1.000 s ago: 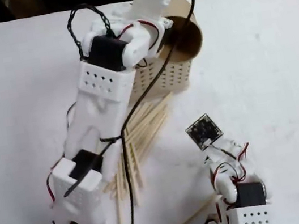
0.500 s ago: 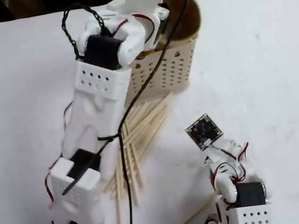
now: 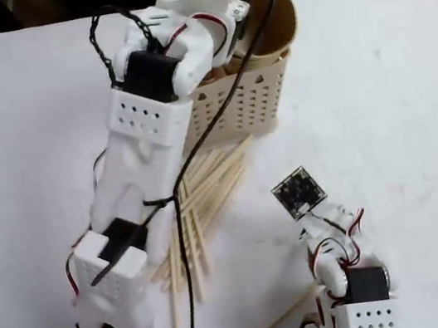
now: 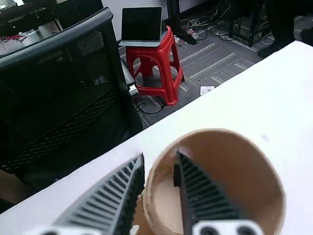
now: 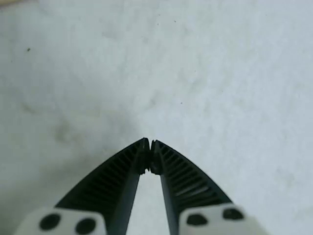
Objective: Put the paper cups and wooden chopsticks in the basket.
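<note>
Holds the left end effector (image 4: pixel 159 156) open around the paper cup's rim, one ribbed finger inside the brown wall and the other outside, with a clear gap between them. Has let go of that cup at the far right corner of the basket (image 3: pixel 248 109), mouth up and leaning a little; cannot tell what its base rests on. Reaches there with the left arm stretched long across the desk (image 3: pixel 393 101), over a fanned pile of wooden chopsticks (image 3: pixel 203 196) lying on the desk against the basket's near wall and partly hidden under the arm. Leaves a single chopstick (image 3: pixel 267 327) apart from the pile, close to the right arm's base. Keeps the right end effector (image 5: pixel 149 156) pressed together on nothing, tips touching, pointed down at bare desk near the desk's front edge. Beyond the desk, in the left wrist view: a black mesh chair (image 4: pixel 58 88) and a red stool (image 4: pixel 156 63) carrying a laptop (image 4: pixel 142 23).
</note>
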Controlling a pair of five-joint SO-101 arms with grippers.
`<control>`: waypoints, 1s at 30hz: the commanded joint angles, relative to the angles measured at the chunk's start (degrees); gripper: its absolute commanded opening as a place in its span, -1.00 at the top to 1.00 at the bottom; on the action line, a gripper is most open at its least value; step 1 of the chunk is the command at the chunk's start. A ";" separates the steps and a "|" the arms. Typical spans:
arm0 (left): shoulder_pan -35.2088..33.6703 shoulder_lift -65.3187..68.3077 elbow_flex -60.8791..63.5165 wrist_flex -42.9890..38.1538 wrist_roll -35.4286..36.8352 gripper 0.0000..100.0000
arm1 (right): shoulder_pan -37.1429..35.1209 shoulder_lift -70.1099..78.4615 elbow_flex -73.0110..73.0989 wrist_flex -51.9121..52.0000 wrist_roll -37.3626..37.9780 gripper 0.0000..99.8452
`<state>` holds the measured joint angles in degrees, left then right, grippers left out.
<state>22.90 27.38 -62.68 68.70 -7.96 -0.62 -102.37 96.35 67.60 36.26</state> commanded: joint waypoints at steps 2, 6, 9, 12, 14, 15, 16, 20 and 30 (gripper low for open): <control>-0.13 -0.57 -4.84 -1.49 -2.90 0.75 | -0.48 -0.75 0.44 0.40 0.62 0.96; -0.57 -0.57 -5.01 -2.20 -3.69 0.75 | -0.48 -0.75 0.44 0.40 0.62 0.96; -1.01 0.48 -3.16 -1.58 -3.69 0.76 | -0.48 -0.75 0.44 0.40 0.62 0.96; -1.45 3.47 0.35 -1.67 -3.87 0.76 | -0.48 -0.75 0.44 0.40 0.62 0.96; -1.45 5.32 1.58 -1.05 -3.69 0.76 | -0.48 -0.75 0.44 0.40 0.62 0.96; -1.45 5.93 1.49 -0.26 -3.69 0.76 | -0.48 -0.75 0.44 0.40 0.62 0.96; -1.45 6.11 0.79 0.70 -3.87 0.76 | -0.48 -0.75 0.44 0.40 0.62 0.96; -1.45 6.64 -1.67 4.66 -3.78 0.76 | -0.48 -0.75 0.44 0.40 0.62 0.96; -2.07 12.09 1.93 13.10 -3.96 0.76 | -0.48 -0.75 0.44 0.40 0.62 0.96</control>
<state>22.46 35.82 -62.59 79.60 -11.21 -0.62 -102.37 96.35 67.60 36.26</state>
